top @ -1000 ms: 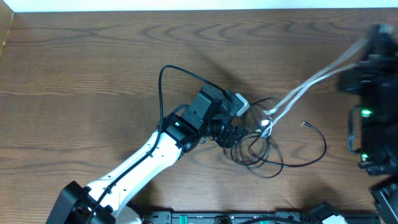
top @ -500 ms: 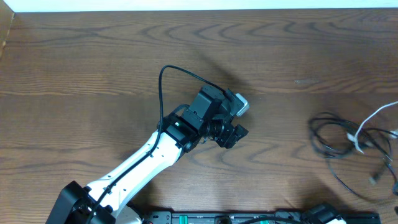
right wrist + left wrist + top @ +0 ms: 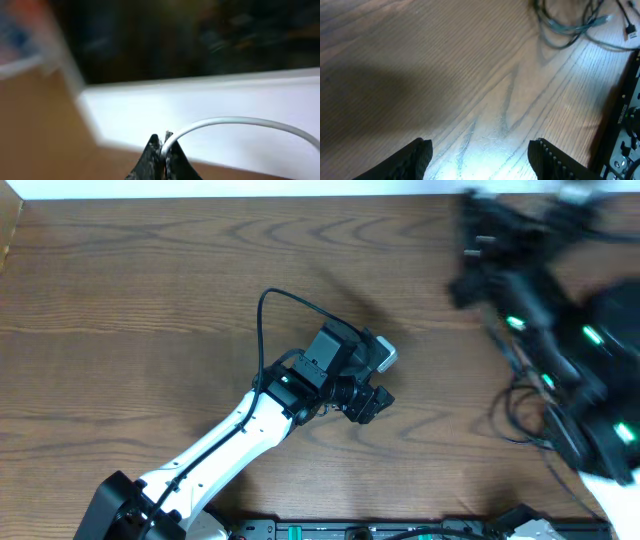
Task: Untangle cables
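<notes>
Across wood-grain table (image 3: 150,280), cables (image 3: 570,30) at right, white border (image 3: 250,188)

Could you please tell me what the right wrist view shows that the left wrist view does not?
Only the right wrist view shows the right gripper pinched shut on a white cable that arches off to the right, with a blurred white surface behind. Only the left wrist view shows the left gripper open and empty over the wooden table, with looped black cables lying at the top right. Both show part of the cables and a gripper's own fingers.
</notes>
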Available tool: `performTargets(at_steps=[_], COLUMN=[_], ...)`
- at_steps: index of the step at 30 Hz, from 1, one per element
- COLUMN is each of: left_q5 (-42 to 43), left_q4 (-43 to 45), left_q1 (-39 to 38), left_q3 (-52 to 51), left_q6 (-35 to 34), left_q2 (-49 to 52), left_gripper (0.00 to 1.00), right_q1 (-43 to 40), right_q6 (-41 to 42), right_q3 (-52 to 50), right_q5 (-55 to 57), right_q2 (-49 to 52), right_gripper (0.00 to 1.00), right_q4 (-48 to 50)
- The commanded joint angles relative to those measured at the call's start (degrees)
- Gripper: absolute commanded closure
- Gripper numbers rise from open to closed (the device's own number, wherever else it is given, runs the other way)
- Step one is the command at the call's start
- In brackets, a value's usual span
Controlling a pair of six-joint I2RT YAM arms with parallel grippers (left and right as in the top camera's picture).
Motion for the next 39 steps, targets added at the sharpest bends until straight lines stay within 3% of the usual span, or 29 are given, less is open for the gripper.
performTargets(at_steps=[1,5,10,19,25,28,29,30,31,32,33,36,39], left_q5=[0.3,0.3,0.3,0.3,0.3,0.3,0.3,0.3,0.4,0.4,0.4,0.4,1.4], left_q4=[-0.8,-1.2,-1.1,-1.2,-2.0,-2.0,-2.0,-2.0,-2.0,-2.0,-2.0,-2.0,-2.0], left_q1=[0.0,0.0,0.0,0.0,0.0,0.0,0.0,0.0,0.0,0.0,0.0,0.0,0.0], left_q3=[0.8,0.8,0.8,0.8,0.8,0.8,0.8,0.8,0.8,0.8,0.8,0.8,0.8], left_q6=[-0.4,-0.4,-0.4,-0.4,-0.4,-0.4,-0.4,-0.4,-0.4,-0.4,-0.4,-0.4,-0.4], left_q2=[0.2,0.2,0.2,0.2,0.2,0.2,0.2,0.2,0.2,0.2,0.2,0.2,0.2], left_gripper=[0.33,0.33,0.33,0.33,0.33,0.33,0.33,0.33,0.33,0.32,0.32,0.32,0.32], right_q1=[-0.2,-0.3,-1.6,-5.3,-7.8,-9.2,-9.7,-10.1,-10.3,-10.3,-10.3,-10.3,-10.3], right_q6=[-3.4,-6.5,-7.4,-7.3,-7.2,-7.1,-7.1,-7.1,-7.1,-7.2,-7.1,-6.9,-0.8], right_q3=[0.1,0.1,0.1,0.1,0.1,0.1,0.1,0.1,0.1,0.1,0.1,0.0,0.0], right_q5=[-25.5,-29.5,-23.0,0.4,26.7,32.3,32.0,30.9,29.2,27.4,25.0,18.2,15.3], right_q2=[3.9,5.8,5.4,3.5,2.3,2.3,2.3,2.3,2.3,2.3,2.3,2.6,3.4], right_gripper=[0.99,0.99,0.99,0.99,0.99,0.98,0.93,0.77,0.57,0.23,0.01,0.01,0.01], right_q4=[1.8,0.2,-3.6,-11.5,-15.3,-17.1,-18.0,-18.9,-20.2,-21.5,-23.1,-28.5,-36.4])
